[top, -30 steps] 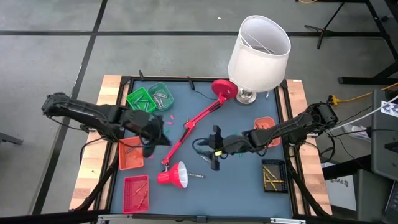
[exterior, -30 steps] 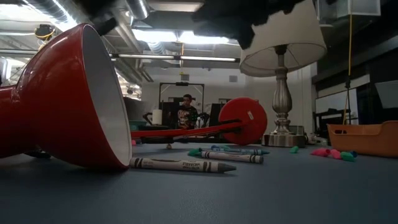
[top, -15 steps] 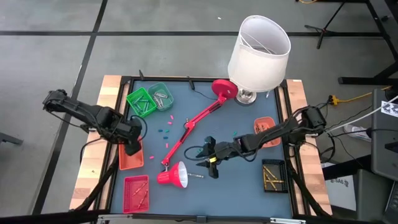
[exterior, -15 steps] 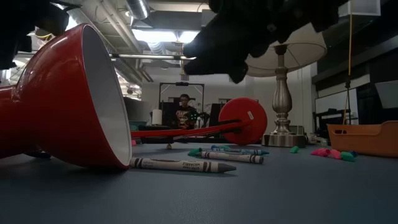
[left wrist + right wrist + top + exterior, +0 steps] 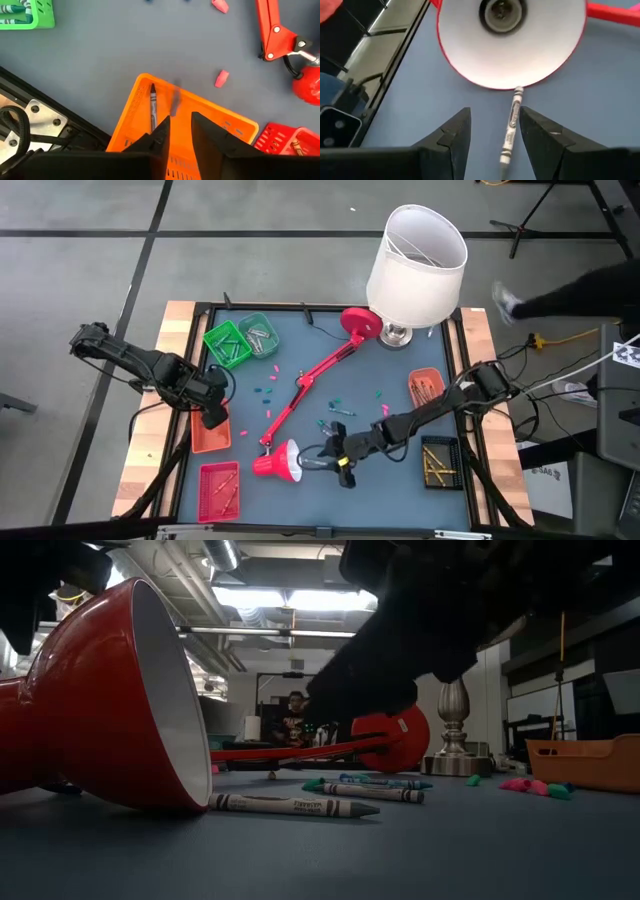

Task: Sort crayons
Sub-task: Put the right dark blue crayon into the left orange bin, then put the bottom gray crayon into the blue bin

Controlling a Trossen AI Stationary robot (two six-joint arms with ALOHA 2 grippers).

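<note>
I had the right gripper spread wide and empty over the grey crayon lying against the red lamp shade, needing to descend and close, while the left gripper, parted and empty, hung over the orange bin.

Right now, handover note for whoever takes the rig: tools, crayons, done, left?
Left tool: over the orange tray at the table's left edge; a dark crayon lies inside, a blurred one looks mid-drop.
Right tool: open, straddling the grey crayon by the red lamp's shade; not gripped.
Done: crayons sit in the green basket, red basket, right orange tray and black bin.
Left: the grey one, plus loose pieces mid-table.
</note>
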